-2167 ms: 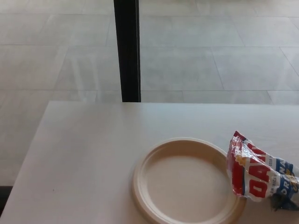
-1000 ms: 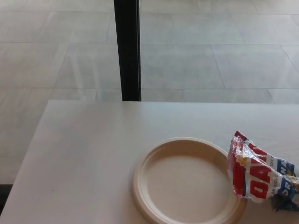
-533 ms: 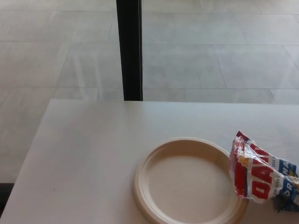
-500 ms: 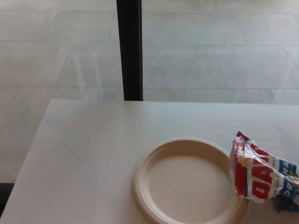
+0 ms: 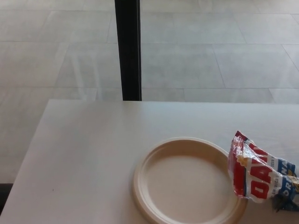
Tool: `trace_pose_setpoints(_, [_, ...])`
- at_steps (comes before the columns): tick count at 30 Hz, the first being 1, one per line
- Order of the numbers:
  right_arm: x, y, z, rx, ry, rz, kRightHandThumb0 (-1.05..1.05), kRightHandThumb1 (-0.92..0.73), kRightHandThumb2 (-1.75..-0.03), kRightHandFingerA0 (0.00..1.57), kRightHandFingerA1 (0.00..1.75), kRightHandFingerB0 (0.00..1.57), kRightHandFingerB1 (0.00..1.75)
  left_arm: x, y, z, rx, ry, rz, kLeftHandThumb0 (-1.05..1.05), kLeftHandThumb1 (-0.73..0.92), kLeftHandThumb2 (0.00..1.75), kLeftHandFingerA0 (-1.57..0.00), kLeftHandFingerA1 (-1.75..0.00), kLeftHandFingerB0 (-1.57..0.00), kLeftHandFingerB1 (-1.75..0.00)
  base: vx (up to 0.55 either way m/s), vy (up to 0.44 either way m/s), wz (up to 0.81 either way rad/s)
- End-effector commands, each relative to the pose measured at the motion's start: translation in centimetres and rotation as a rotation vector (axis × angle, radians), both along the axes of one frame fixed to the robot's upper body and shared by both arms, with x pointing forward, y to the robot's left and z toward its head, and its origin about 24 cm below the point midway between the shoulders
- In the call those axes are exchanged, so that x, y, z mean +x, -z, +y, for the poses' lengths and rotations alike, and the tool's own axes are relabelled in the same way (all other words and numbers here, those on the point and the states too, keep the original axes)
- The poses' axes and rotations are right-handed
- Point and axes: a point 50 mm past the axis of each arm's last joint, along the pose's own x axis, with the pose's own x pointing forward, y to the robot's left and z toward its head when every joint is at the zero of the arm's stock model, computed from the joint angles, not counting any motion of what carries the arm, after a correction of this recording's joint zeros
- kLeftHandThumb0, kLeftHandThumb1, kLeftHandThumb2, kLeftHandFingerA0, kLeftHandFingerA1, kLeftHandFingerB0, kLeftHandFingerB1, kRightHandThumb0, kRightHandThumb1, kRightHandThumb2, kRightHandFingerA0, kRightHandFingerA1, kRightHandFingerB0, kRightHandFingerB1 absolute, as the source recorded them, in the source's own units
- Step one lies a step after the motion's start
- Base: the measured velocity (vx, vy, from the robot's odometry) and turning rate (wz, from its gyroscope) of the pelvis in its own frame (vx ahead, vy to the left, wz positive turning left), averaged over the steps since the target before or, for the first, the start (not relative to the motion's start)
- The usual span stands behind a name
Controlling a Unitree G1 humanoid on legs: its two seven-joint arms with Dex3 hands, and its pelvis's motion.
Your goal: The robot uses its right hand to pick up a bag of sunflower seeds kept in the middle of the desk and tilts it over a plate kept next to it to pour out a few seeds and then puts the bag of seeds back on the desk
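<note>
Glossy red, white and blue film forms the bag of sunflower seeds [image 5: 259, 170], which lies at the right of the plate [image 5: 187, 183], touching its rim. We judge it light, crinkly and slippery; grasp mid-body. We see neither hand, so finger state is unknown. Smooth beige plate, matte desk [image 5: 88, 154].

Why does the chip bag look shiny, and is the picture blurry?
In the head view, the bag of seeds is glossy plastic, so light glints off its wrinkles; its lettering looks a bit soft; the plate and desk are evenly lit, with faint shadows.
</note>
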Motion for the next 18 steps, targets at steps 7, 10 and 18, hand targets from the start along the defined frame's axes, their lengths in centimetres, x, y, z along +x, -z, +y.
trace_pose_setpoints(7, [0.3,-0.1,1.6,-0.112,-0.059,-0.048,-0.95,-0.54,-0.95,0.0,0.12,0.0,0.09,-0.1,-0.3,0.4,0.035,0.003,0.0,-0.6,0.53,1.03,-0.1,-0.66,-0.09,-0.58,0.0,0.0,0.0])
trace_pose_setpoints(10, [0.2,0.5,2.1,-0.14,-0.068,-0.031,-1.02,-0.59,-0.91,0.0,0.04,0.06,0.0,0.1,-0.3,0.3,0.033,0.01,-0.004,-0.61,0.53,1.05,-0.11,-0.66,-0.1,-0.59,0.0,0.0,0.0])
trace_pose_setpoints(18, [-0.9,3.3,1.8,-0.141,-0.065,0.041,-1.0,-0.56,-0.92,0.0,0.07,0.01,0.0,0.1,-0.2,0.4,0.048,0.017,0.022,-0.6,0.54,1.02,-0.16,-0.67,-0.14,-0.6,0.0,0.0,0.0])
